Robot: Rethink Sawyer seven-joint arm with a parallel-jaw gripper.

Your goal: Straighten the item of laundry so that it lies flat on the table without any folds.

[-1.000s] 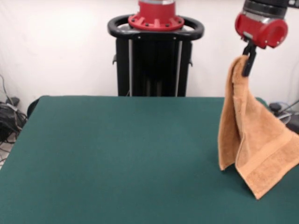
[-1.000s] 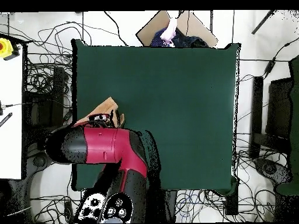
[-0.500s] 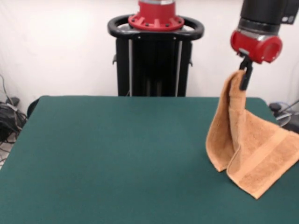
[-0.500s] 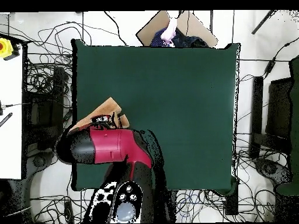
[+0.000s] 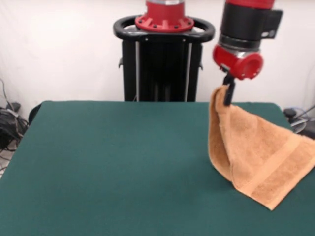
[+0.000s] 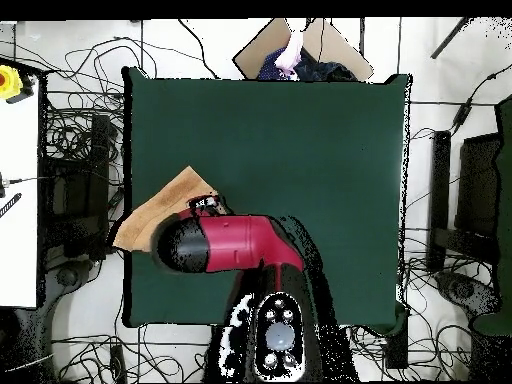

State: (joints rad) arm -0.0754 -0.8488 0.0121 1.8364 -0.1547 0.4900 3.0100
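Front view: fingers (image 5: 228, 94) pinch peach terry towel (image 5: 256, 152), folded, draped.

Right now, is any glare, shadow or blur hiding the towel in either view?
Front view: even light, no glare; the towel is clear, hanging from the pincer. Overhead view: no glare either, but the arm covers part of the towel, leaving one corner showing past the table edge.
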